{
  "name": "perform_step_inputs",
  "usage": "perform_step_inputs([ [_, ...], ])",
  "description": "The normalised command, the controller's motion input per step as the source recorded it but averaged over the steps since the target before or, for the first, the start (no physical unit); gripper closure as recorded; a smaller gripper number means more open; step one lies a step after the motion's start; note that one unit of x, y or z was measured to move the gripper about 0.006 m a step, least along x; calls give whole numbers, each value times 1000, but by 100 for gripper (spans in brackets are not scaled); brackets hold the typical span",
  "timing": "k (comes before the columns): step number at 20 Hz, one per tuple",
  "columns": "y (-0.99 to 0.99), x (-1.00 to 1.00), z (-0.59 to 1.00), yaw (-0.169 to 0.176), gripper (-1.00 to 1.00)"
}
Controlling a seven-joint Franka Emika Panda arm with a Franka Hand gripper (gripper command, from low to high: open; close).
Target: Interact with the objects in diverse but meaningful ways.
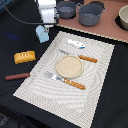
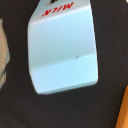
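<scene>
Fingers hidden behind white gripper (image 1: pixel 44 25), opening impossible to tell; poised directly over pale blue carton-shaped block (image 2: pixel 62 47) printed "MILK" in red, far-left on black table (image 1: pixel 15 30).

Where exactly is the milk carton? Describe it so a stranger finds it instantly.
Start at the striped placemat holding the round plate. Off its far corner on the exterior view's left, under the robot's claw, sits the pale blue carton-shaped block. Only it is blue, with red MILK lettering.
</scene>
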Motion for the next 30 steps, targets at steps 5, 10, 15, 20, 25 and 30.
perform_step_inputs([
  [5, -55, -353, -267, 17, -100],
  [10, -25, -351, -271, 16, -100],
  [15, 0, -298, -278, 15, 100],
  [20, 0, -121, -138, 2, 100],
  [25, 0, 0, 0, 0, 100],
  [30, -62, -6, 76, -17, 100],
])
